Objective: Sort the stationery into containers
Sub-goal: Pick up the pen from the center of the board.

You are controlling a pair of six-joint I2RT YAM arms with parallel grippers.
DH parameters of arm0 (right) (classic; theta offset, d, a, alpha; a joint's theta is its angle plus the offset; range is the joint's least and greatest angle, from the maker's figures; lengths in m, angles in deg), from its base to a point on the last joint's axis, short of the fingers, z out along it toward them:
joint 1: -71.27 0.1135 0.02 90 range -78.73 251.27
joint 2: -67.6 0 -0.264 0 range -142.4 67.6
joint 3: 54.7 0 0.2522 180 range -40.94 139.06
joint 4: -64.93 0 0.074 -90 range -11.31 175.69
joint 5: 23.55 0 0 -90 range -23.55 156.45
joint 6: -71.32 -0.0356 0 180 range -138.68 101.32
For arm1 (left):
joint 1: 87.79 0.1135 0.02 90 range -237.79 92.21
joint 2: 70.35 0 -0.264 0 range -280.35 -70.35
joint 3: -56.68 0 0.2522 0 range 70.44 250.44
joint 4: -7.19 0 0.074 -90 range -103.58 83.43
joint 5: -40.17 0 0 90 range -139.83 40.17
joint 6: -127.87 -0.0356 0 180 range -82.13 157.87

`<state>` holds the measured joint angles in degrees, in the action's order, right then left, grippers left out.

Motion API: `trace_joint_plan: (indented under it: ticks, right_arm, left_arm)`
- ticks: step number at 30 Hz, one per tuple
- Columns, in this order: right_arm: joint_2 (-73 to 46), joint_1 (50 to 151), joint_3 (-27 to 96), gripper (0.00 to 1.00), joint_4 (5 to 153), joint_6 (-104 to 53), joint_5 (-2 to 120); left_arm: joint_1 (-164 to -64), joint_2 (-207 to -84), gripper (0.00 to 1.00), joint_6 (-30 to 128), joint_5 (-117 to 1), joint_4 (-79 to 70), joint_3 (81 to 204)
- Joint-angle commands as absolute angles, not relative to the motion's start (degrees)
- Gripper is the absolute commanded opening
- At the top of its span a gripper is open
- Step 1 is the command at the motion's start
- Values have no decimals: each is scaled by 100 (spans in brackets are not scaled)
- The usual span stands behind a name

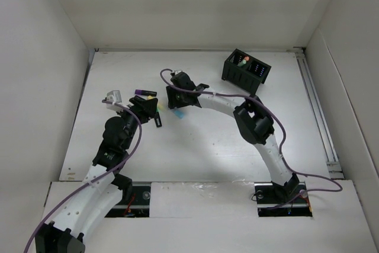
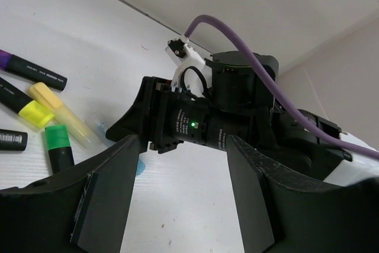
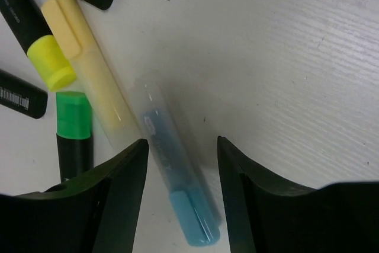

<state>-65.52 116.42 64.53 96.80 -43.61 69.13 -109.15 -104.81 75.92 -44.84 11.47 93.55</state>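
Note:
A translucent blue highlighter point(image 3: 177, 182) lies on the white table between the open jaws of my right gripper point(image 3: 180, 146), apart from both fingers. It also shows in the top view point(image 1: 179, 114), just below that gripper point(image 1: 176, 103). Beside it lie a pale yellow highlighter point(image 3: 89, 69), a yellow-capped black marker point(image 3: 50, 60), a green-capped marker point(image 3: 74, 128) and two black markers. My left gripper point(image 2: 180, 146) is open and empty over bare table, facing the right gripper; in the top view it point(image 1: 155, 111) is next to the pen cluster. The black organiser box point(image 1: 246, 70) stands at the back right.
The box holds green and orange pens in one compartment and blue ones in another. A purple-capped marker point(image 2: 29, 69) lies at the far side of the cluster. White walls enclose the table on three sides. The two grippers are close together.

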Motion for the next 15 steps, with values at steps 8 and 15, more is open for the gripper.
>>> trace_joint_plan:
  ticks: [8, 15]
  right_arm:
    - [-6696, 11803, 6533, 29, 10093, -4425, 8120]
    - [-5827, 11470, 5355, 15, 9636, -5040, 8359]
  left_arm:
    - [-10914, -10551, 57, 7619, -4544, 1434, 9390]
    - [-10914, -10551, 57, 7619, -4597, 1487, 9373]
